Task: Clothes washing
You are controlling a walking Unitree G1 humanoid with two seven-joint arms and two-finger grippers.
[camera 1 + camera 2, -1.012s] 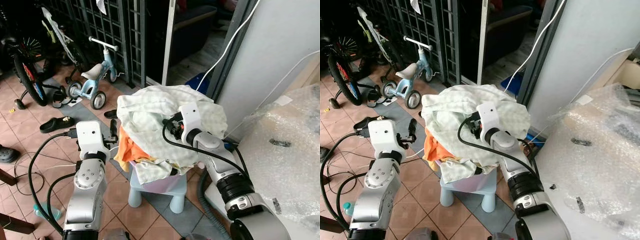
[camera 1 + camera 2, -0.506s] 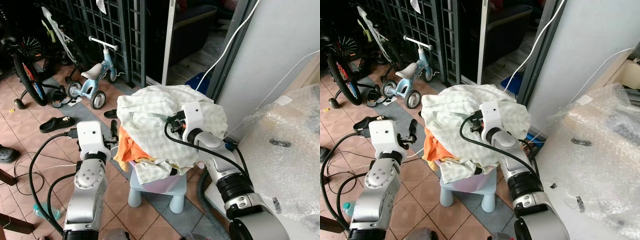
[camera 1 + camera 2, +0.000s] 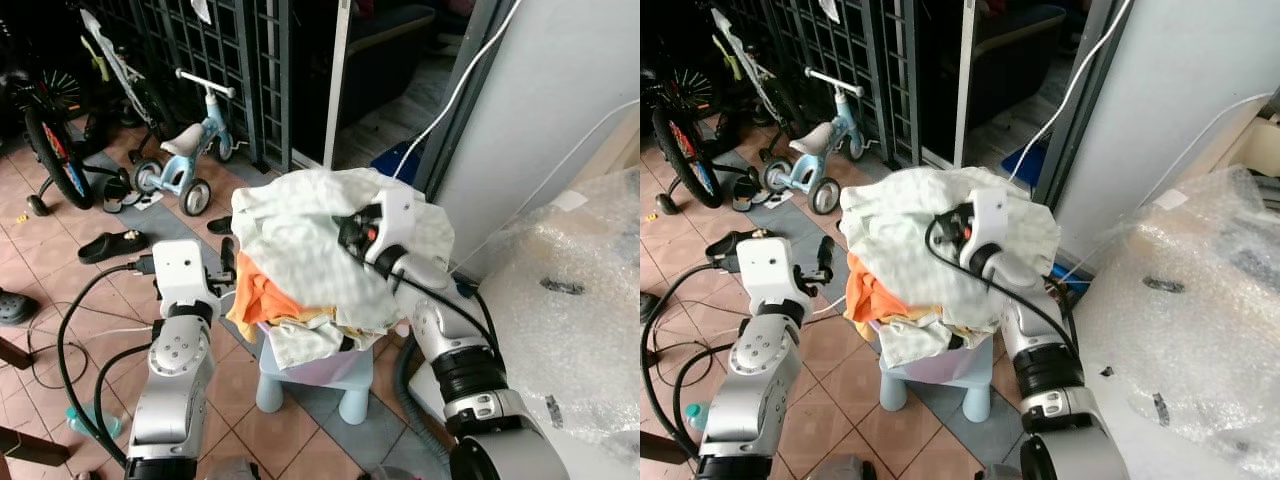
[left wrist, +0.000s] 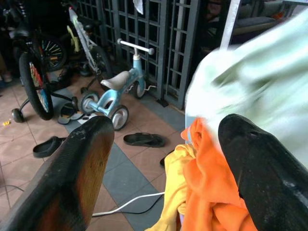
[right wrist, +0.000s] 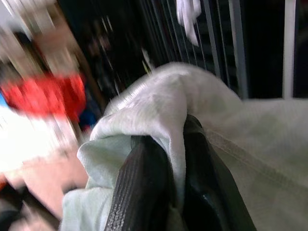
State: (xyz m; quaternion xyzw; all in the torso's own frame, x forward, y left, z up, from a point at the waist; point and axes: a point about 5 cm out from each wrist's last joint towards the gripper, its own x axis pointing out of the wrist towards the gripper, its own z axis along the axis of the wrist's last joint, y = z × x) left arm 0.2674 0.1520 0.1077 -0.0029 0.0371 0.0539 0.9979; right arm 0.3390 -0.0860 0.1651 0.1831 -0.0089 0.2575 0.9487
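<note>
the right gripper (image 5: 166, 173) is pinched tight on a fold of the pale green cloth (image 3: 300, 235), at the top of the heap. the cloth drapes over a pile of laundry with an orange garment (image 3: 262, 295) poking out beneath, all in a basin on a light blue stool (image 3: 305, 385). the left gripper (image 4: 163, 159) hangs beside the pile, spread wide and holding nothing. a small blue balance bike (image 3: 190, 160) stands on the tiled floor (image 3: 60, 290) behind.

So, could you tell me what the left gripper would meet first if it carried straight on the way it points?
Probably the orange garment hanging from the laundry pile: it lies just ahead between the open left gripper's fingers, though depth is unclear.
</note>
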